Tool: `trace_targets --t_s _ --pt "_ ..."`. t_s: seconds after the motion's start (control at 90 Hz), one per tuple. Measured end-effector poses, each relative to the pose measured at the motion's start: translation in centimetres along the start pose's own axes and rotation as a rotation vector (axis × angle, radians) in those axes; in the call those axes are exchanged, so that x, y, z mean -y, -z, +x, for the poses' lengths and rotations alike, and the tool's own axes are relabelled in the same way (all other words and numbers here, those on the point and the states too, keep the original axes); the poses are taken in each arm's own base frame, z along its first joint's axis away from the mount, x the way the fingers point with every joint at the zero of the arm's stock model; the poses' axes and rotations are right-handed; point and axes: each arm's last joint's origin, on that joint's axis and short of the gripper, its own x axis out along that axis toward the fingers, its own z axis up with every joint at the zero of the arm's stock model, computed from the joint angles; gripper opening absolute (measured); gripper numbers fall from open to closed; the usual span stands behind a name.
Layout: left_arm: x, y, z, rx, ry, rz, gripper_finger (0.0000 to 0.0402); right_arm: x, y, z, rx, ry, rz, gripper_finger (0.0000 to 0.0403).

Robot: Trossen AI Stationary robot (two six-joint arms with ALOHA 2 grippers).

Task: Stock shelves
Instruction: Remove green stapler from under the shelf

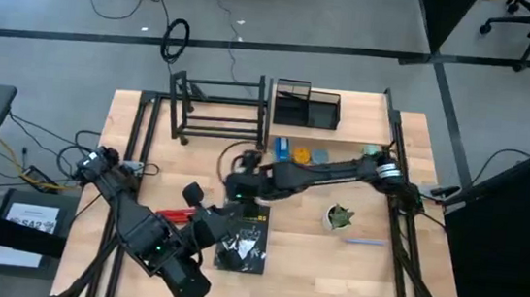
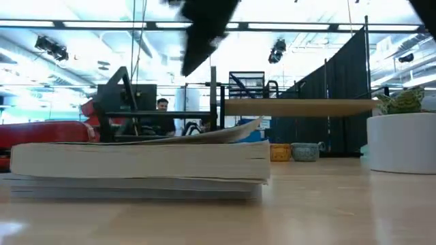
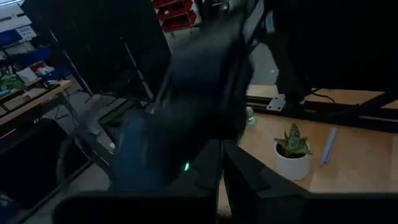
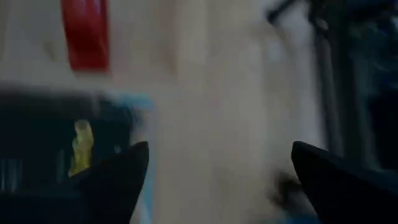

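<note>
Shelves (image 1: 218, 110) | beyond right pincer (image 1: 239, 187), apart | pincer spread wide, grasping nothing

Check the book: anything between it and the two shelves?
Partly. In the high view the right gripper and its forearm lie between the book and the black rack. The small blue and orange items sit below the wooden plank. The mesh organizer occupies its top.

The high view is evenly lit, with soft shadows on the table (image 1: 350, 274). In the low view, ceiling strip lights (image 2: 306, 26) glare white, and the near book (image 2: 136, 163) is slightly soft. The left wrist view is dim and smeared. The right wrist view is heavily motion-blurred, its fingers (image 4: 118, 177) dark silhouettes.
</note>
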Motion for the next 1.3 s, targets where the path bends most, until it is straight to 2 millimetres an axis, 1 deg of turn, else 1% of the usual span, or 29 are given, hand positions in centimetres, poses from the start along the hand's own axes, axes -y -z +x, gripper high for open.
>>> trace_targets --t_s 0.078,0.122,0.178,0.267,0.444,0.489,0.578,0.656,0.744,0.811,0.867,0.956,1.022,1.2,1.3 --pt "0.0 0.0 0.0 0.0 0.0 0.003 0.0 0.6 2.4 -1.7 -0.074 0.002 0.034 0.0333" --pt "0.0 0.0 0.0 0.0 0.0 0.004 0.0 0.7 4.2 -2.3 -0.112 0.004 0.062 0.0325" --pt "0.0 0.0 0.0 0.0 -0.001 0.006 0.0 1.1 6.6 -3.6 -0.129 0.004 0.126 0.0316" --pt "0.0 0.0 0.0 0.0 -0.001 0.01 0.0 1.7 10.9 -5.8 -0.126 0.015 0.296 0.0306" --pt "-0.1 0.0 0.1 -0.001 -0.007 0.017 0.0 0.8 19.7 -7.6 -0.163 0.037 0.647 0.0296" --pt "-0.1 0.0 0.2 -0.001 -0.01 0.019 0.0 0.6 21.8 -7.8 -0.165 0.037 0.719 0.0296" --pt "-0.1 0.0 0.4 -0.003 -0.015 0.037 0.0 0.0 25.6 -7.4 -0.198 0.043 0.829 0.0295" --pt "-0.2 0.0 0.7 -0.004 -0.021 0.039 0.0 0.1 28.1 -7.2 -0.191 0.068 0.996 0.0295" --pt "-0.2 0.0 0.9 -0.006 -0.027 0.039 0.0 0.0 30.5 -6.3 -0.2 0.131 1.152 0.0295" --pt "-0.3 -0.1 1.0 -0.007 -0.032 0.039 0.0 0.0 31.7 -5.6 -0.192 0.182 1.225 0.0295" --pt "-0.3 -0.1 1.1 -0.008 -0.034 0.037 0.0 0.2 31.6 -5.3 -0.167 0.218 1.264 0.0293" --pt "-0.2 0.0 1.4 -0.009 -0.04 0.039 0.0 0.6 31.5 -4.8 -0.19 0.304 1.301 0.0288" --pt "-0.1 0.0 1.5 -0.011 -0.043 0.043 0.0 1.1 31.5 -4.1 -0.237 0.355 1.311 0.0282" --pt "0.0 0.1 1.8 -0.014 -0.048 0.049 0.0 2.2 30.8 -2.6 -0.424 0.37 1.309 0.0256" --pt "0.0 0.1 1.8 -0.015 -0.047 0.059 0.0 2.8 31.3 -2.3 -0.537 0.455 1.27 0.0237"
